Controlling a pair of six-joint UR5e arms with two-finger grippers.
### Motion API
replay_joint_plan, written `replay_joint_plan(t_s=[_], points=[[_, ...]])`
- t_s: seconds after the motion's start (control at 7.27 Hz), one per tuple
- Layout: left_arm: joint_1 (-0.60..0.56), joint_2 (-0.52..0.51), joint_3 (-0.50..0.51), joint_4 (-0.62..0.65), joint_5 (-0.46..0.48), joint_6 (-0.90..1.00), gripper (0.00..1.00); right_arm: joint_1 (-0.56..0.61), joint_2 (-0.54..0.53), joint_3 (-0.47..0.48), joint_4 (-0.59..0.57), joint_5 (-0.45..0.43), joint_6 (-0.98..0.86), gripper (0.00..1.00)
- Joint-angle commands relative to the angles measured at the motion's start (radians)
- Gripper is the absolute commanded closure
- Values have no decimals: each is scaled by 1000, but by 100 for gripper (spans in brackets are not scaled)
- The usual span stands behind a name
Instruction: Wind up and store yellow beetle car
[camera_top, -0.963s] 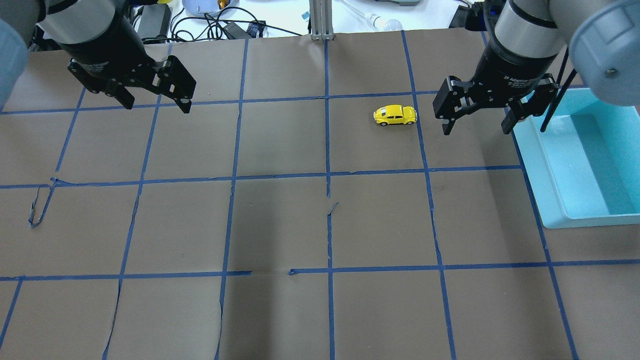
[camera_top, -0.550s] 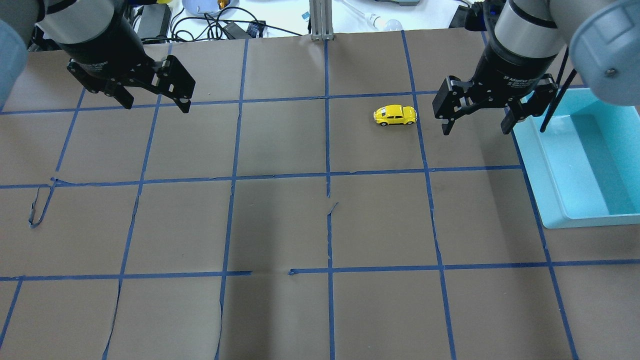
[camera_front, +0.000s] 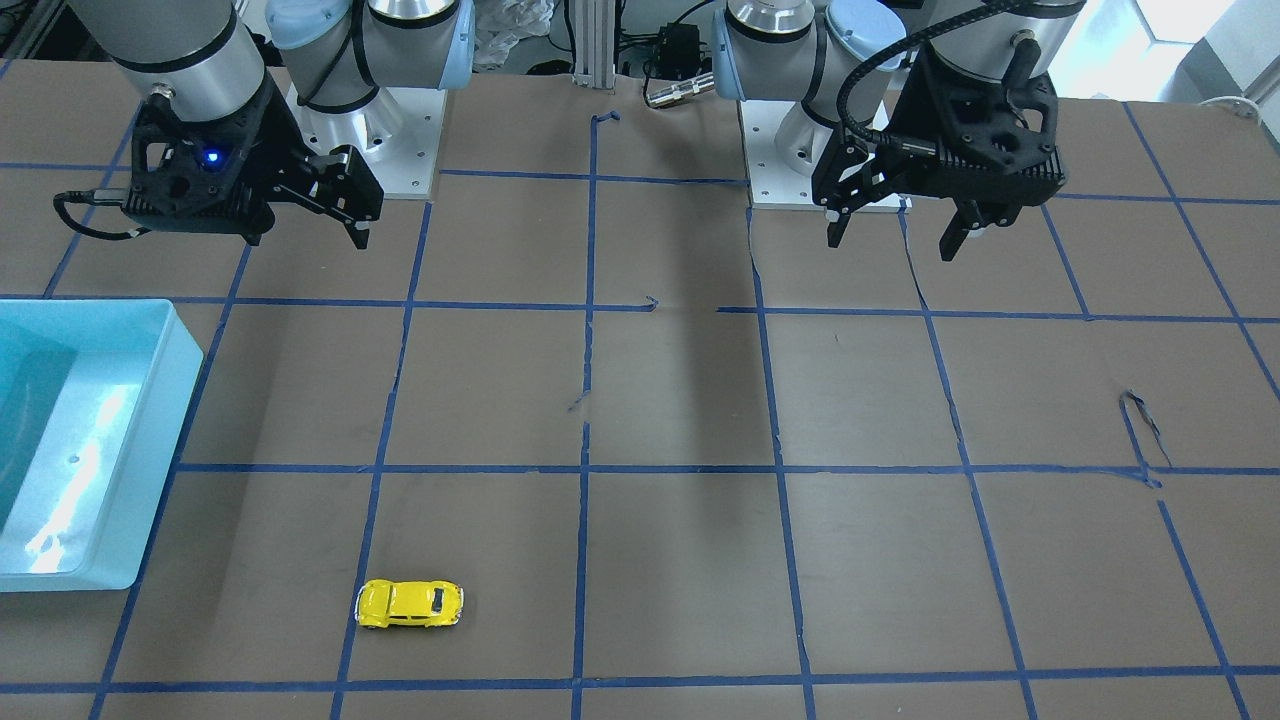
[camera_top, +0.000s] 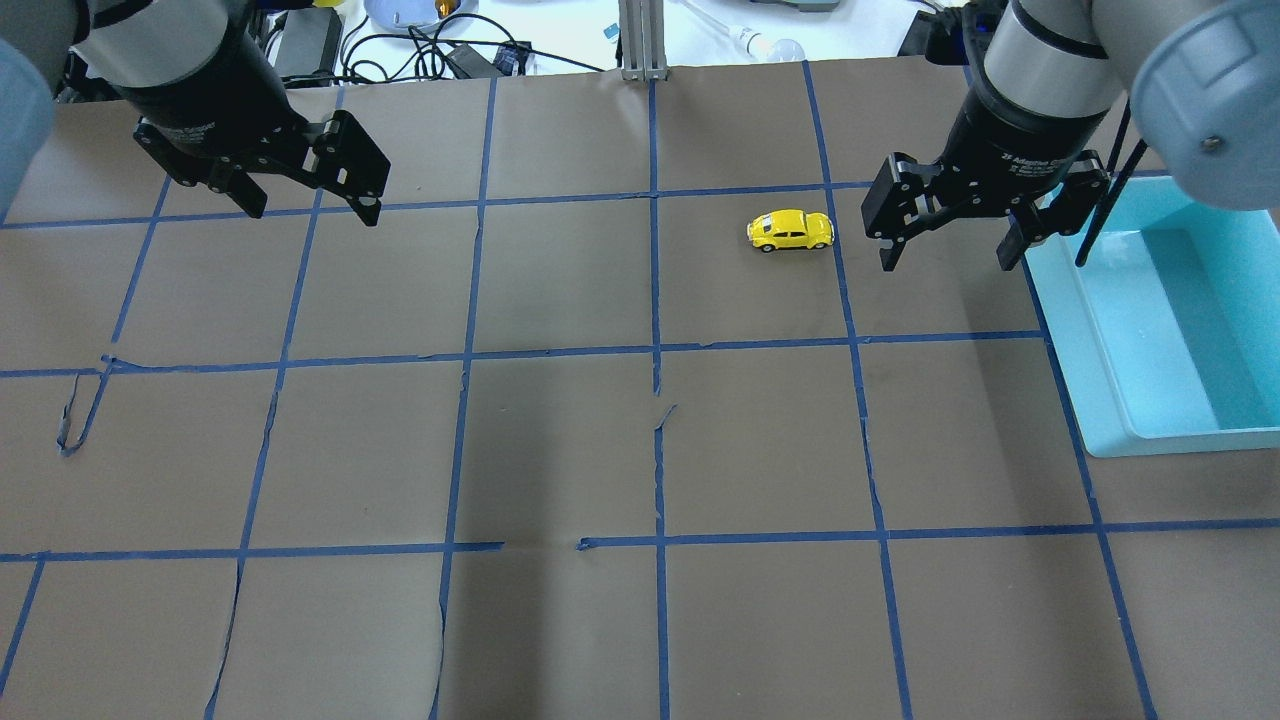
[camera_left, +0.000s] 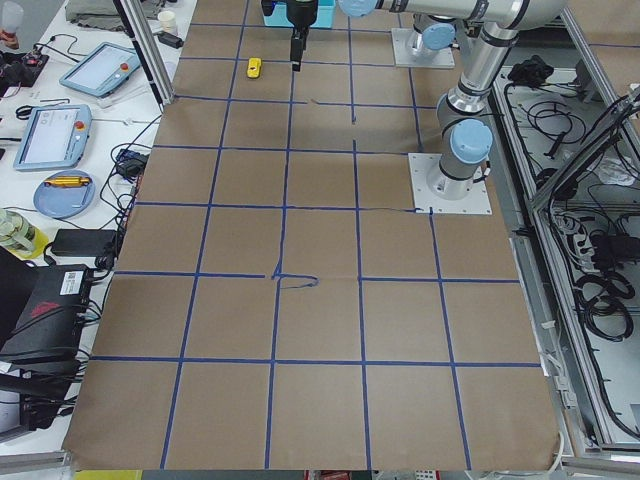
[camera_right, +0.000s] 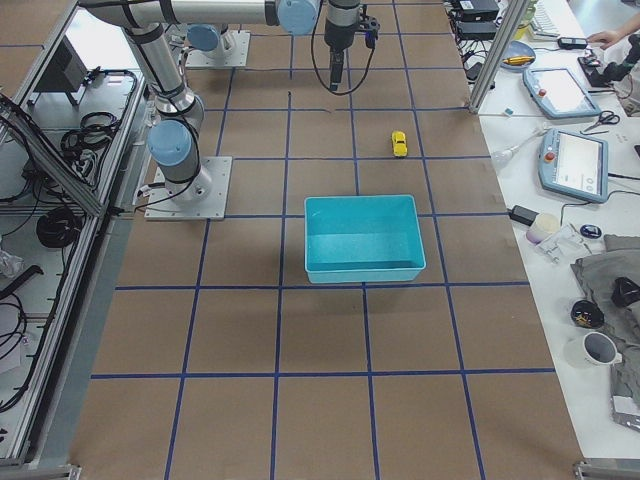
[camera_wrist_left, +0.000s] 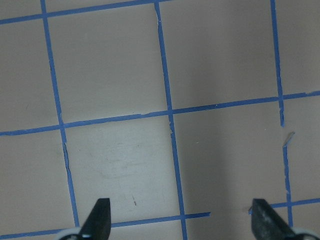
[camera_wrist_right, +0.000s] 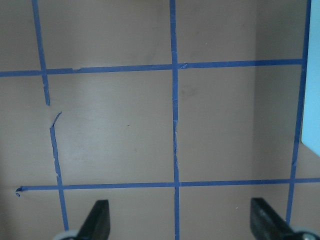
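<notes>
While car (camera_top: 790, 230) sat on wheels on counter (camera_top: 560, 450), apart from bin (camera_top: 1075, 350), nothing gripped it. My right jaws hung raised, spread, on car's bin side, likely staged for grab. Left jaws spread too, idle, well apart from car. Wind-up not begun, I judged.

Brown paper (camera_top: 560, 450) is covering the table, with blue tape (camera_top: 655, 300) running across it in a grid and lifting in places. A teal bin (camera_top: 1090, 350) is sitting at one end. Two pendants (camera_right: 575, 165), a blue plate (camera_left: 62, 193), a mug (camera_right: 598, 350) and a grey cloth (camera_right: 605, 265) are lying on the side bench (camera_right: 525, 185). Cables (camera_left: 590, 270) are trailing behind the rail.
</notes>
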Motion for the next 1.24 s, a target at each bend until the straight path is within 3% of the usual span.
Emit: replay_joint_plan(t_s=[0.0,0.28,1.1], points=[[0,0,0,0,0,0,0,1,1,0,0,1,-1,0],[0,0,0,0,0,0,0,1,10,2,-107,1,-45,0],[0,2,0,0,0,0,0,7,293,-3,-617,3,-595,0]])
